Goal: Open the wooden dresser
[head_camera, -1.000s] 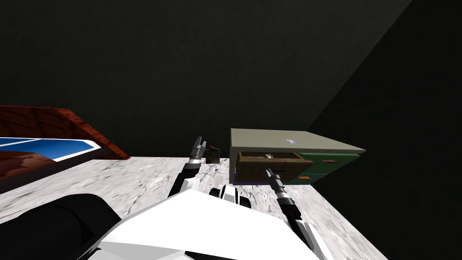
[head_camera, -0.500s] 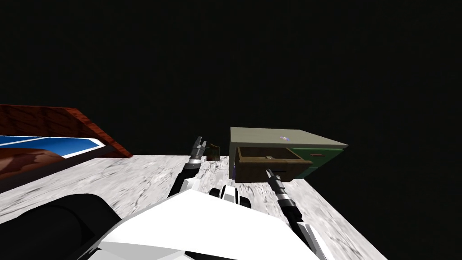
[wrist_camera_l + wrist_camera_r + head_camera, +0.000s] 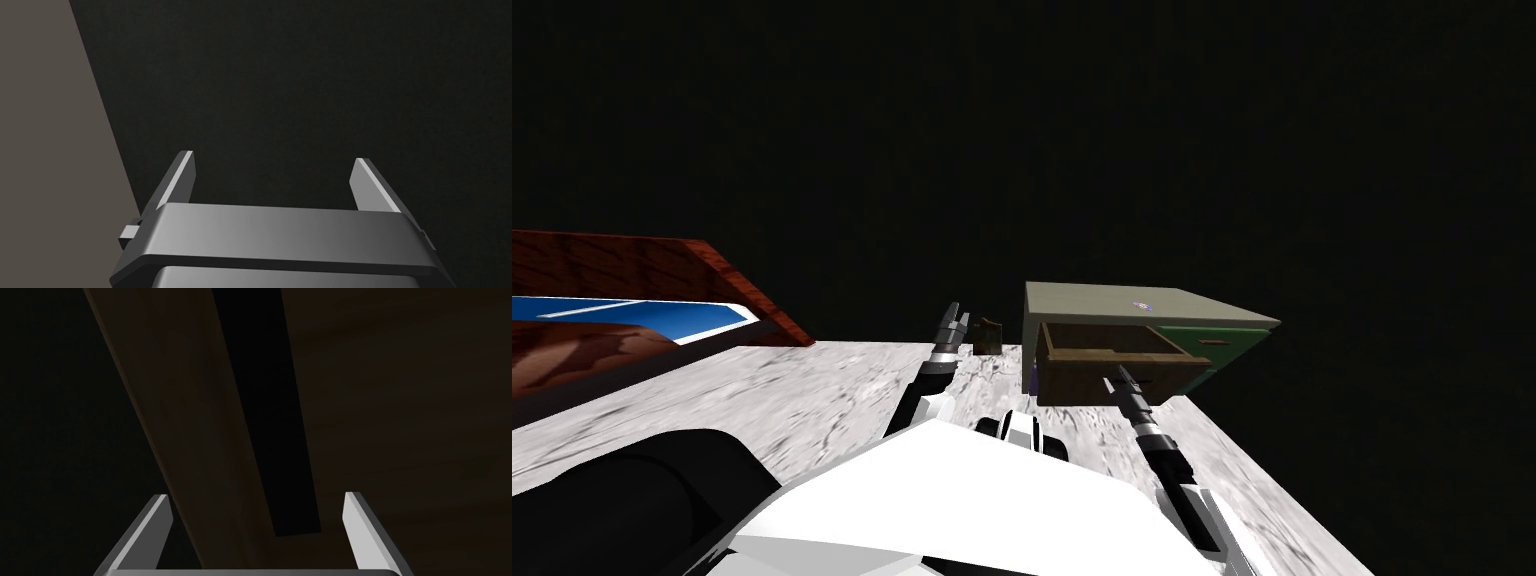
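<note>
The dresser [image 3: 1112,300] sits just right of the middle of the head view, low, with a flat grey top and a green front. A brown wooden drawer [image 3: 1077,385] at its left end stands out from that front, and its inside is open to view from above. A tiny coloured thing [image 3: 1141,305] lies on the grey top.

My right gripper [image 3: 1123,373] is right in front of the drawer's brown face, at the end of my dark forearm, which reaches up from the lower right. In my right wrist view that gripper [image 3: 257,495] has its fingers [image 3: 357,523] spread wide with nothing between them. The dark wood of the drawer [image 3: 400,413] lies close ahead, and a long black handle on it runs away from the gap between my fingers. I cannot tell whether the tips touch the wood.

My left gripper [image 3: 952,314] is raised left of the dresser, near a small brown object [image 3: 986,335] on the floor. Its fingers [image 3: 272,156] are also spread and empty.

The pale marbled floor [image 3: 812,400] runs across the lower frame. A bed [image 3: 662,260] with a reddish frame and blue cover fills the left edge.
</note>
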